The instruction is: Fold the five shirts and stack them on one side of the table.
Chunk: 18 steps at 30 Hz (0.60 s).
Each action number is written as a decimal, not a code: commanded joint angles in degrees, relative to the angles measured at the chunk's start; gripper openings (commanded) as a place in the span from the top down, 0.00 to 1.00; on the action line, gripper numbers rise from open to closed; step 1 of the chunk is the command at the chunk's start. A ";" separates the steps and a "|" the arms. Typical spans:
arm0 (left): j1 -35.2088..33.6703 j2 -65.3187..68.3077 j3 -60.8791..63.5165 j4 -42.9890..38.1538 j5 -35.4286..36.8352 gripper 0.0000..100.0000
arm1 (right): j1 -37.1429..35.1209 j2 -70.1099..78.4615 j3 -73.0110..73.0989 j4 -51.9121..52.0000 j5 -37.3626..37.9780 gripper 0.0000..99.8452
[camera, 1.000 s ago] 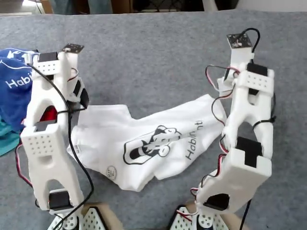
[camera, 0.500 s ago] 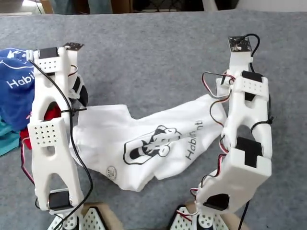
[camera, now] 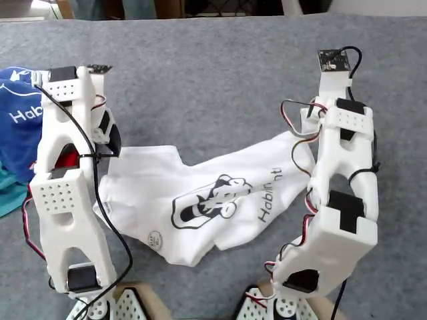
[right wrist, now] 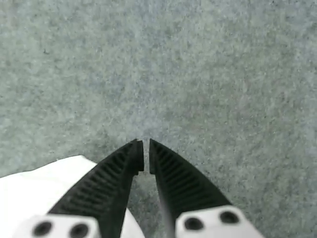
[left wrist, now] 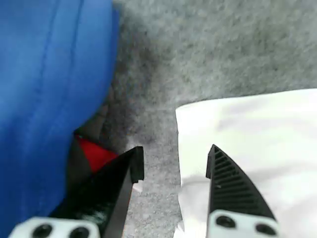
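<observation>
The white shirt (camera: 200,200) was lying rumpled, print side up, in the middle of the grey table (camera: 213,60), right between the two arms. A blue shirt (camera: 17,123) was heaped at the table's left edge with a bit of red cloth (left wrist: 94,151) tucked beside it.

The left gripper (left wrist: 176,151) was spread wide with nothing in it. One jaw was over the white shirt's edge and the other over bare table next to the red cloth. The right gripper (right wrist: 146,144) was pinched together on nothing, tips over bare table just past the shirt's far corner.

What could go wrong, I reckon: if the left jaws closed where they were, they might nip the red cloth or only a sliver of hem, and the shirt would slip out or drag the pile along. The right one would have to open first, or it'd just shove the corner into a worse bunch.

The shirt's long axis ran across the table from the left arm to the right arm, angling slightly away from the bases toward the right. The neck tag (camera: 155,238) sat at the left end, so the collar probably pointed toward the left arm.
</observation>
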 commanded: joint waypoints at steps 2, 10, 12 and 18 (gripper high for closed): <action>-0.04 -7.65 7.08 -7.56 2.64 0.78 | -0.53 -0.84 -0.13 -0.88 -0.53 0.96; 0.92 -10.81 15.43 -19.43 4.75 0.78 | -0.53 -0.75 -0.13 -0.88 -0.44 0.96; 0.84 -10.20 16.22 -19.78 4.92 0.78 | -0.53 -0.75 -0.13 -0.97 -0.44 0.96; -1.10 -8.70 16.75 -22.51 5.01 0.78 | -0.53 -0.48 0.04 -1.58 -0.44 0.96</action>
